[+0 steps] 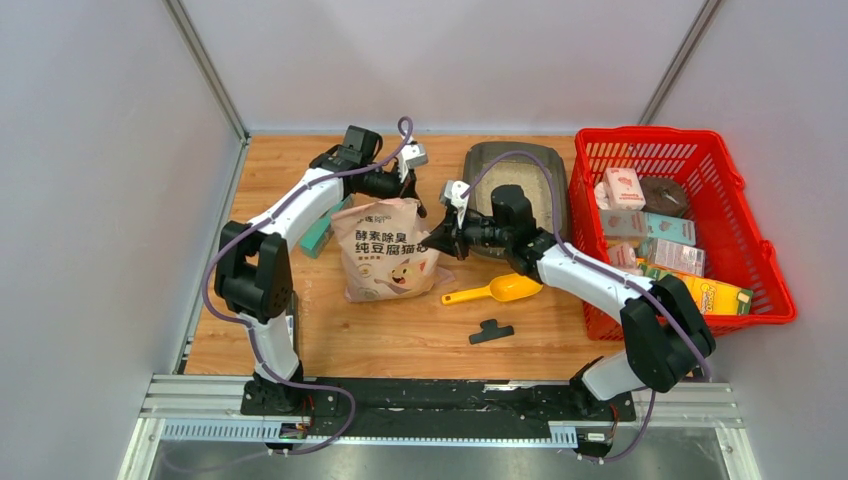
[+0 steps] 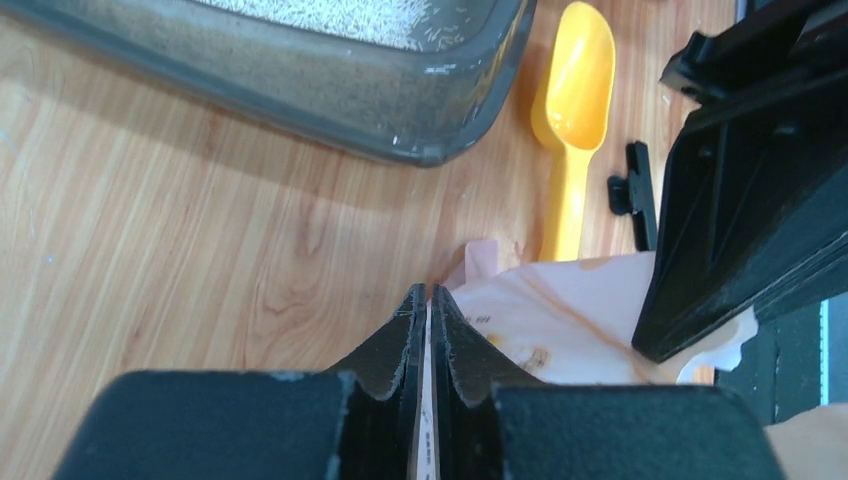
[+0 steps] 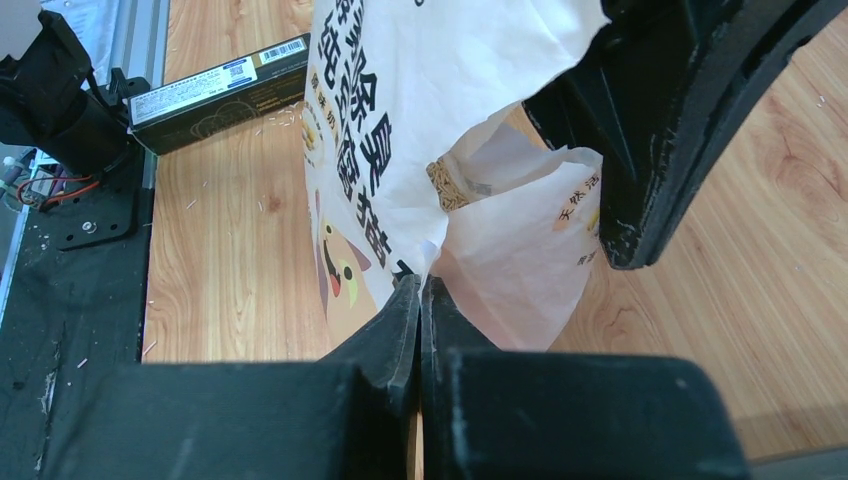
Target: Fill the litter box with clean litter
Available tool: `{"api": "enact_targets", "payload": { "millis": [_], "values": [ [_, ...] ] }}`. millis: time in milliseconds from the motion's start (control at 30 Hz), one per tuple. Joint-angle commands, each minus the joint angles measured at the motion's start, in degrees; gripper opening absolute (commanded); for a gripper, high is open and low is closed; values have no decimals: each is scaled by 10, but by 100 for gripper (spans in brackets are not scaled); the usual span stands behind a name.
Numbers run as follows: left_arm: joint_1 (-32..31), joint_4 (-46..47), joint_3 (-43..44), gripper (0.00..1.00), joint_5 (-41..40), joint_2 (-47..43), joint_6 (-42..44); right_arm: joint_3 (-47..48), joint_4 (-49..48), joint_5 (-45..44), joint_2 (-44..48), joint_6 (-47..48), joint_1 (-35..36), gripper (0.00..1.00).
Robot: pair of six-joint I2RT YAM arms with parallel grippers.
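The bag (image 1: 385, 255) rests on the table (image 1: 300, 340), and its upper edge is pinched from one side. The left hand (image 2: 428, 305) is closed on nothing, beside the bag film, with the jaws pressed nearly together. The right hand (image 3: 420, 300) is closed on the torn rim at the other side of the mouth.

The litter box (image 1: 515, 190) lies behind and to the right of the bag, between it and the red basket (image 1: 680, 225). Some clean litter (image 2: 330, 12) is already seen in it, though the layer seems thin.

The step in hand is judged to be the opening of the bag's mouth. To pour well later, both hands are to be raised together, so that the film is not torn between them. The mouth is to be carried over the middle of the box before any tilting is made. The tilt is to be given slowly, because the fine granules can run out suddenly. The yellow scoop (image 1: 495, 291) near the bag is better not touched.
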State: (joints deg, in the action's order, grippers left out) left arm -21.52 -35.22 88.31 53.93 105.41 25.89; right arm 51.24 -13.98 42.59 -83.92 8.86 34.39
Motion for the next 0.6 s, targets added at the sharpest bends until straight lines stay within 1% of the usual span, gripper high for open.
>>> {"api": "enact_targets", "payload": {
  "millis": [0, 200, 233, 267, 300, 367, 400, 467, 500, 567],
  "values": [
    [-17, 54, -1, 11, 41, -33, -43, 29, -3, 6, -4, 14, -6, 0],
    [-33, 52, -16, 11, 37, -43, -47, 33, -7, 6, -11, 19, -12, 0],
    [-34, 62, -25, 11, 25, -51, -67, 33, -7, 8, -11, 26, -13, 0],
    [-33, 104, -33, 11, 10, -56, -86, 34, -5, 11, -10, 31, -13, 0],
    [-32, 126, -40, 11, -28, -63, -104, 36, -4, 13, -9, 34, -13, 0],
    [-28, 178, -48, 12, -69, -80, -138, 37, 3, 15, -10, 36, -13, 0],
    [-27, 190, -46, 13, -126, -85, -150, 37, 4, 16, -9, 35, -13, 0],
    [-13, 198, -23, 15, -167, -95, -165, 37, 4, 17, -7, 34, -13, 0],
    [-6, 199, -16, 16, -212, -98, -171, 37, 5, 17, -7, 34, -13, 0],
    [8, 185, 1, 16, -249, -107, -174, 36, 5, 16, -5, 34, -13, 0]
  ]
}}
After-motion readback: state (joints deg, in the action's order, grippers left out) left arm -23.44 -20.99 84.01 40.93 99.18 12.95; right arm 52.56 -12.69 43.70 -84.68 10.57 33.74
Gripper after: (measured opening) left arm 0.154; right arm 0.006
